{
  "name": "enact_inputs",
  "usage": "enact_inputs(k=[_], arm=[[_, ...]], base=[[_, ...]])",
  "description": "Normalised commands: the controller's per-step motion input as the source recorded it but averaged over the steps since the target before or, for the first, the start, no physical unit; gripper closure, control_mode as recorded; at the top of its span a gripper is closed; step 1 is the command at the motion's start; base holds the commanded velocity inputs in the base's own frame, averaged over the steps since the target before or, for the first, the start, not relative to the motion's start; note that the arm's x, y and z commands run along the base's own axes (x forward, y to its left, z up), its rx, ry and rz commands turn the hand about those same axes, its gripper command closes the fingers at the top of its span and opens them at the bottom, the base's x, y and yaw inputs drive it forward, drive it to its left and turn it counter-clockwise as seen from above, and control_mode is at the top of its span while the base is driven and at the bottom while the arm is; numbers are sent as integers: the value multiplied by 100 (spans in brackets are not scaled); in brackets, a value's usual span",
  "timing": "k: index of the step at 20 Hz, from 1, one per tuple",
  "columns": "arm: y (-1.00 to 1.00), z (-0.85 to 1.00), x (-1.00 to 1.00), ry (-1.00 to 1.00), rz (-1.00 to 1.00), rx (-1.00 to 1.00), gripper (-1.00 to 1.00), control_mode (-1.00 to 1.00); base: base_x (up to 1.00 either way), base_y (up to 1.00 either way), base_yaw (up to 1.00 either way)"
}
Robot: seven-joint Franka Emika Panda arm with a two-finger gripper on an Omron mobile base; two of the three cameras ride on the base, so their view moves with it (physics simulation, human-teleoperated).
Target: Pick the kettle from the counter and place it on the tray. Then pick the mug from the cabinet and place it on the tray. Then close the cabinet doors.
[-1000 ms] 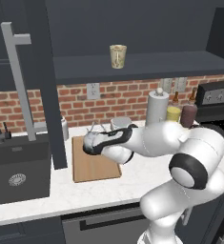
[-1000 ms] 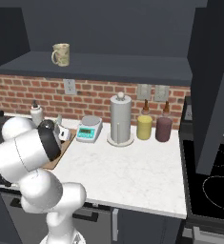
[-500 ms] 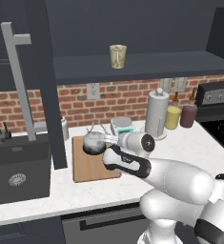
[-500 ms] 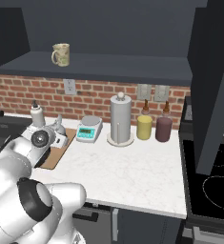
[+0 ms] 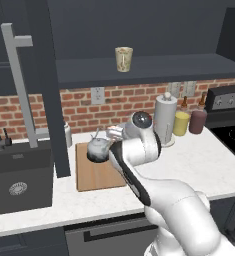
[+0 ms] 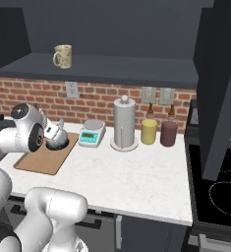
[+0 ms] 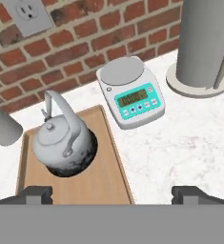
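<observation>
The silver-grey kettle (image 7: 63,143) stands upright on the wooden tray (image 7: 108,176), toward its back left (image 5: 97,149) (image 6: 59,141). My gripper (image 7: 112,194) is open, its fingertips (image 7: 37,192) spread wide, just above and in front of the kettle and not touching it. In the base views the gripper (image 5: 113,136) (image 6: 53,132) sits right beside the kettle. The tray (image 5: 96,175) (image 6: 41,160) lies on the white counter (image 6: 136,172). The beige mug (image 5: 123,59) (image 6: 63,55) stands on the shelf of the open cabinet (image 5: 154,67). One cabinet door (image 5: 49,90) stands open at the left, another (image 6: 220,88) at the right.
A white-and-teal scale (image 7: 130,93) (image 6: 91,133) sits just right of the tray. To the right of it are a paper towel holder (image 5: 165,117) (image 6: 124,123), a yellow canister (image 6: 148,131) and a dark red one (image 6: 169,133). A soap bottle (image 7: 1,126) stands left of the tray, the sink (image 5: 19,175) beyond it, and the stove (image 6: 220,187) at far right.
The hand has come off the kettle and drawn back to the right and up. The arm has folded round in front. The kettle stays on the tray.
</observation>
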Motion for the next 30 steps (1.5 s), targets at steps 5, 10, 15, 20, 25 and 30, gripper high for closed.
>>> enact_inputs(k=[5,10,15,20,25,30], arm=[[-7,9,0,16,-3,-4,-100,-100],[0,0,-8,0,0,0,-100,-100],[0,9,-44,-15,0,-1,-100,-100],[0,48,-34,-28,0,-2,-100,-100],[0,74,-21,-20,0,-3,-100,-100],[0,83,-10,-16,0,-4,-100,-100]], base=[[0,0,0],[0,0,0],[0,0,0],[0,0,0],[0,0,0],[0,0,0]])
